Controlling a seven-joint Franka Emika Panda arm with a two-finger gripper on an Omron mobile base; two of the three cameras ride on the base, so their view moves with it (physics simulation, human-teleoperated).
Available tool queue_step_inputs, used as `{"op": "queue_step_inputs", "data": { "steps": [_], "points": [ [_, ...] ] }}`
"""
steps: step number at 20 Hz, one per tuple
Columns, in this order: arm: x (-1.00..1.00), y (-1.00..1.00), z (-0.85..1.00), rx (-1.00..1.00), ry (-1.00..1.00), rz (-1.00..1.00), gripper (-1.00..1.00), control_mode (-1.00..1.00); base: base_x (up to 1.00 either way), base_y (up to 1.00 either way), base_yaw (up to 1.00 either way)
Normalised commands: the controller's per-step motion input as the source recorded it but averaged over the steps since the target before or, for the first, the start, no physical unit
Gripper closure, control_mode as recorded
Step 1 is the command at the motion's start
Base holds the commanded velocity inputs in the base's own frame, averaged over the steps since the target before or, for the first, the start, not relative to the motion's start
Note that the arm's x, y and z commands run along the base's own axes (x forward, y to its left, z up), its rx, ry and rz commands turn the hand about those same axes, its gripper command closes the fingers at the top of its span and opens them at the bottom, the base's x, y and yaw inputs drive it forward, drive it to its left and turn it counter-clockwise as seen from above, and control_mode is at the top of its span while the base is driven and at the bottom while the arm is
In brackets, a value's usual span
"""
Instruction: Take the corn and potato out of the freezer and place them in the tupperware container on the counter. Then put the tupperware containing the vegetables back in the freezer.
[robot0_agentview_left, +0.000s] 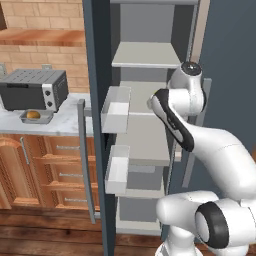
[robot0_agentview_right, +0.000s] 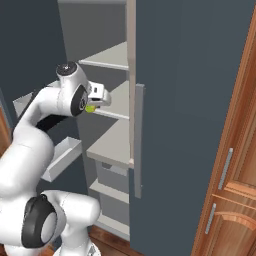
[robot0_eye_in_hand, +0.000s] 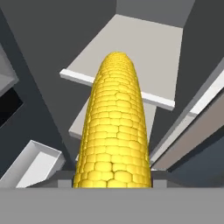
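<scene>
The corn (robot0_eye_in_hand: 114, 127), a bright yellow knobbly cob, stands straight out of my gripper and hides the fingertips in the hand view. In the right base view my gripper (robot0_agentview_right: 96, 104) is in the open freezer (robot0_agentview_right: 200, 100) at middle-shelf height, with a bit of the yellow corn (robot0_agentview_right: 90, 108) showing at the hand. Pale grey shelves (robot0_eye_in_hand: 144, 48) lie beyond the cob. On the counter (robot0_agentview_left: 65, 126) left of the freezer sits the grey tupperware container (robot0_agentview_left: 44, 120), with the golden-brown potato (robot0_agentview_left: 33, 114) inside it.
A dark toaster oven (robot0_agentview_left: 32, 89) stands just behind the tray. The freezer door (robot0_agentview_left: 97, 75) swings out between the arm and the counter, carrying two white door bins (robot0_agentview_left: 116, 107) (robot0_agentview_left: 117, 169) and a long grey handle (robot0_agentview_left: 85, 160). Wooden cabinets (robot0_agentview_right: 230, 180) flank the right.
</scene>
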Motion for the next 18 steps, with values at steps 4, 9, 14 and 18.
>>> {"op": "queue_step_inputs", "data": {
  "steps": [4,9,14,18],
  "points": [
    [-1.00,-0.06,0.41,-0.01,0.00,0.03,1.00,-1.00,0.00,0.00,0.00],
    [-1.00,-0.06,0.44,0.00,0.01,0.03,1.00,-1.00,0.00,0.00,0.00],
    [-0.99,-0.01,0.44,0.00,0.01,0.00,1.00,-1.00,0.00,0.00,0.00],
    [-0.77,0.00,0.40,0.00,0.05,0.00,1.00,-1.00,0.00,0.00,0.00]
  ]
}}
